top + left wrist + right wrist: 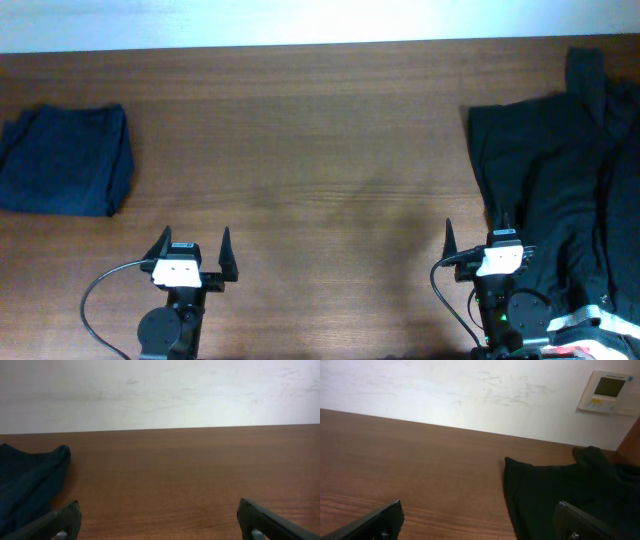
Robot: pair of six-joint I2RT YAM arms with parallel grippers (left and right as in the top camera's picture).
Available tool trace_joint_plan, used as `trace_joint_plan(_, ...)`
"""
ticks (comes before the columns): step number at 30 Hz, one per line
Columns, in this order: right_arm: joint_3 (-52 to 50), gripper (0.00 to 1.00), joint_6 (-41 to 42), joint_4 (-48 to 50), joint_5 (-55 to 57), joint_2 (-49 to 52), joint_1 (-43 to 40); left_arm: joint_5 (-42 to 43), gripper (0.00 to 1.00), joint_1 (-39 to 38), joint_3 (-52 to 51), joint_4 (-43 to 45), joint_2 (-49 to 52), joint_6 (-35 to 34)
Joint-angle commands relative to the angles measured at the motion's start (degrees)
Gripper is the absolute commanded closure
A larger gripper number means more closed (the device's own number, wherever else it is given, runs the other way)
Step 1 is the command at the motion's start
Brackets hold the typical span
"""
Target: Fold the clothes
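The black clothes (560,170) lie heaped at one o'clock, just beside the right end effector (476,238), long axis running toward twelve; the left end effector (195,242) is well apart, both with fingers spread.

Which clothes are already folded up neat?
The dark blue one on the left: a tidy rectangle, while the black clothes on the right lie spread and rumpled.

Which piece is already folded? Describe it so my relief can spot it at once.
Look at the table's far left edge, beyond the left arm. The folded garment lies there alone, a neat dark-blue rectangle, unlike the loose black pile on the right.
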Motion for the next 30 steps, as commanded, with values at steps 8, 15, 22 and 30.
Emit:
trace_joint_plan(8,2.80,0.01,2.64,-3.61,0.48,1.07,-0.07,5.81,0.01,0.35,8.31,-0.68,7.26,-0.57)
trace_joint_plan(15,26.77,0.01,4.98,-19.28,3.30,30.64,-0.11,5.88,0.01,0.35,37.22,-14.08,47.39,-0.55)
trace_joint_plan(22,63.73,0.01,4.79,-34.10,0.39,80.28,-5.05,5.86,0.01,0.35,48.63,-24.55,63.82,-0.55)
trace_joint_plan(30,64.17,0.20,5.01,-6.75,3.54,109.85,-10.12,5.86,0.01,0.35,48.63,-24.28,63.82,-0.57)
